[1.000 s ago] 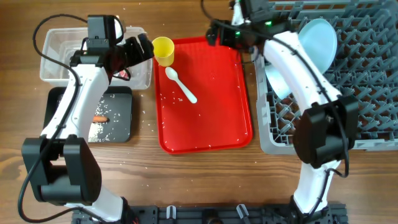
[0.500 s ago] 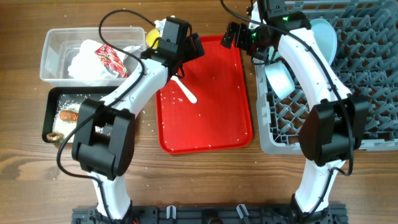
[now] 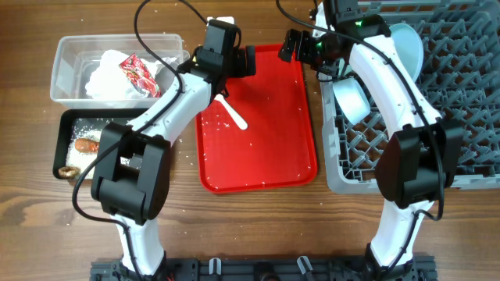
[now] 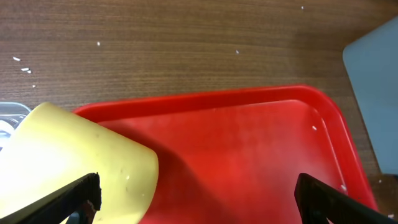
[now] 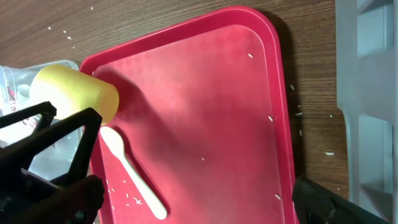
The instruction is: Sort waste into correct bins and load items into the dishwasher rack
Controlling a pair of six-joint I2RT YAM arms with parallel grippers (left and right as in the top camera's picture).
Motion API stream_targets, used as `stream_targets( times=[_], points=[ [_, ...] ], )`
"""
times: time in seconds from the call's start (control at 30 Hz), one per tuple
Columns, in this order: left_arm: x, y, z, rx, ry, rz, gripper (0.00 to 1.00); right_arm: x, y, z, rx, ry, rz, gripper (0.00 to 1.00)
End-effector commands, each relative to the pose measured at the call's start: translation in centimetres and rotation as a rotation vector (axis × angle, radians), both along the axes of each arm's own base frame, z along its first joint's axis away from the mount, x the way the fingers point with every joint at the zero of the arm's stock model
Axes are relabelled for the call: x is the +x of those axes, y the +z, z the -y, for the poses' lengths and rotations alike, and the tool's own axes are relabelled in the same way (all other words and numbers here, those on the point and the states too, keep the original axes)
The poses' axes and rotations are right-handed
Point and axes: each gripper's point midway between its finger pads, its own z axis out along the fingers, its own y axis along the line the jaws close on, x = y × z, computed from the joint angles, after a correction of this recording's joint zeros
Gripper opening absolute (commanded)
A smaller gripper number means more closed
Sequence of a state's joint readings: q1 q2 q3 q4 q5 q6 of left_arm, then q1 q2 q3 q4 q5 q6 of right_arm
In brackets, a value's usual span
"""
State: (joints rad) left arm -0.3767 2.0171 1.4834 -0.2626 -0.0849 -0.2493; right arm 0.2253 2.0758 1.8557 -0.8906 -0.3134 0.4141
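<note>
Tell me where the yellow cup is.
Right wrist view: the yellow cup sits at the red tray's far-left corner beside the clear bin, near the spoon.

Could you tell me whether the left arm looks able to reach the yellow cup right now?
Probably yes: the left gripper is open right at the yellow cup, near one finger at the red tray's corner, with nothing in between.

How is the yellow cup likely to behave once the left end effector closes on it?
The yellow cup looks small and plastic, so probably light. Its smooth round wall could slip or rotate in the open left end effector. On the glossy red tray, an off-centre nudge might slide or tip it.
</note>
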Motion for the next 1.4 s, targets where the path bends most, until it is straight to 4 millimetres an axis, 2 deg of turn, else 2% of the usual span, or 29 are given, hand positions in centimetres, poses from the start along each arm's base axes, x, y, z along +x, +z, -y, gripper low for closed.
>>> stream_targets(
  times=[0.0,0.07,0.2,0.3,0.47,0.6,0.87,0.93,1.07,1.1,1.37],
  points=[
    [1.5,2.7,-0.8,-0.001,-0.044,0.038,1.00,0.4,2.0,0.1,-0.006,0.013,0.056,1.00],
    [2.0,2.9,-2.1,-0.011,-0.048,0.034,1.00,0.3,2.0,0.1,-0.006,0.012,0.055,1.00],
    [2.8,2.7,-6.0,-0.014,-0.024,0.018,1.00,0.3,2.0,0.1,-0.005,0.013,0.055,1.00],
    [3.4,2.0,-6.9,-0.032,-0.125,0.029,1.00,0.3,2.0,0.1,-0.005,0.013,0.055,1.00],
    [3.5,0.9,-6.4,0.018,-0.206,0.039,1.00,0.3,2.0,0.1,-0.006,0.013,0.053,1.00],
    [3.5,1.2,-4.9,0.060,-0.272,0.073,1.00,0.3,2.0,0.1,-0.006,0.013,0.054,1.00],
    [3.6,1.5,-4.2,0.058,-0.283,0.091,1.00,0.3,2.0,0.1,-0.006,0.013,0.055,1.00],
    [3.5,1.0,-3.6,0.062,-0.298,0.083,1.00,0.3,2.0,0.1,-0.006,0.013,0.056,1.00],
    [2.7,-3.5,-2.3,0.081,-0.340,0.001,0.99,0.3,2.0,0.2,-0.008,0.017,0.055,1.00],
    [2.6,-4.0,-2.2,0.082,-0.343,-0.010,1.00,0.3,1.9,0.2,-0.010,0.022,0.057,1.00],
    [2.4,-4.3,-2.0,0.076,-0.341,-0.022,0.99,0.4,2.0,0.1,-0.015,0.034,0.069,1.00]
  ],
)
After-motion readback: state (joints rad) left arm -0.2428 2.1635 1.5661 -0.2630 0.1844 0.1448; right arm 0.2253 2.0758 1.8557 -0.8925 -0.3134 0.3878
